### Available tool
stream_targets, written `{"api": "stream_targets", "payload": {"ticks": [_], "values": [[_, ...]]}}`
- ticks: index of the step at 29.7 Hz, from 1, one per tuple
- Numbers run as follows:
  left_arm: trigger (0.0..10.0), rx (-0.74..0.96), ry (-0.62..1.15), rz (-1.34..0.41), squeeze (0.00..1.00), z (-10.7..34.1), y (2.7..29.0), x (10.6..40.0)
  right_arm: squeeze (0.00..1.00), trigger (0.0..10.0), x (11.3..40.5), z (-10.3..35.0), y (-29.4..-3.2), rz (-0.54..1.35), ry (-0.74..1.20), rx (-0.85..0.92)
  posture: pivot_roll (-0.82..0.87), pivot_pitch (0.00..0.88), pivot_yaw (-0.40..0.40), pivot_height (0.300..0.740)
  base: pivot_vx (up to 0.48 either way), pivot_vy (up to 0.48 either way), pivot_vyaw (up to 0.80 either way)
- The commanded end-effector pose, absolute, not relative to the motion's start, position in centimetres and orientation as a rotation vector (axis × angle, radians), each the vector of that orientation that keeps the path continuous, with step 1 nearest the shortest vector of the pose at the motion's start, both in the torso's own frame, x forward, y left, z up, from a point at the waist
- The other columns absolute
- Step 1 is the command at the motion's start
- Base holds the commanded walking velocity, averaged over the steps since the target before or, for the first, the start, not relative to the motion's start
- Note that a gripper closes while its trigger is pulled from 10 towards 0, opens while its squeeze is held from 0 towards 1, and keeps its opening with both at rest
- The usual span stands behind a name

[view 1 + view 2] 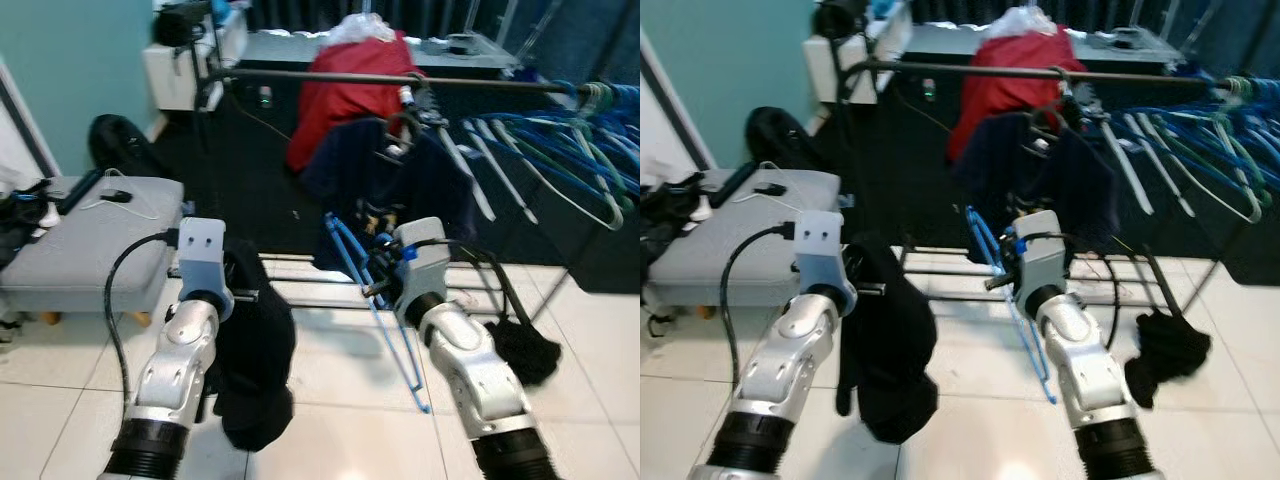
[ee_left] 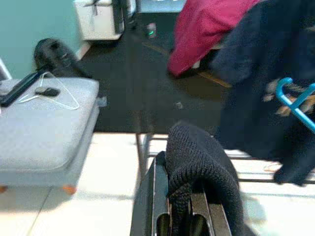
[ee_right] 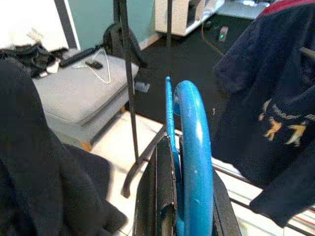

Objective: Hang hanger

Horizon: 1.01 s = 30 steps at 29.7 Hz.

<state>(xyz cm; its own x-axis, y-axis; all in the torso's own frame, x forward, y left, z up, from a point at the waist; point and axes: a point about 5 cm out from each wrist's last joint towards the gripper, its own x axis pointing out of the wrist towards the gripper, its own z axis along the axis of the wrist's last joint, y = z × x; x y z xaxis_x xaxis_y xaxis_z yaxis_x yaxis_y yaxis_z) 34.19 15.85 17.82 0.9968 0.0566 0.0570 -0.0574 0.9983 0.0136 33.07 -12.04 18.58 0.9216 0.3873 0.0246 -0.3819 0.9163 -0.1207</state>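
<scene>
Even indoor light, glare on the pale floor tiles (image 1: 330,400), soft blur throughout, dark background.

Both eye views look forward and down from head height, across white floor tiles toward the far dark metal clothes rail (image 1: 330,76); they share the grey cushioned bench (image 1: 735,245) at left. Each wrist camera sits close behind its own black fingers (image 2: 150,206), facing the rail. The navy printed sweatshirt (image 3: 275,118) probably appears in all four.
</scene>
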Motion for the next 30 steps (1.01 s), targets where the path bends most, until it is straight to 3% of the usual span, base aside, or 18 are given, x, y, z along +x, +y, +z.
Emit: {"api": "stream_targets", "payload": {"ticks": [1, 30], "values": [[10.0, 0.019, -0.070, 0.045, 0.00, 18.2, 15.4, 34.3, 0.00, 10.0, 33.0, 18.1, -12.6, 0.385, -0.025, -0.114, -0.02, 0.143, -0.019, 0.740, 0.431, 0.000, 0.00], [10.0, 0.046, -0.065, 0.078, 0.00, 18.0, 16.6, 34.4, 0.00, 10.0, 34.0, 21.1, -13.9, 0.345, -0.141, -0.103, -0.02, 0.150, -0.017, 0.740, 0.424, 0.000, 0.00]]}}
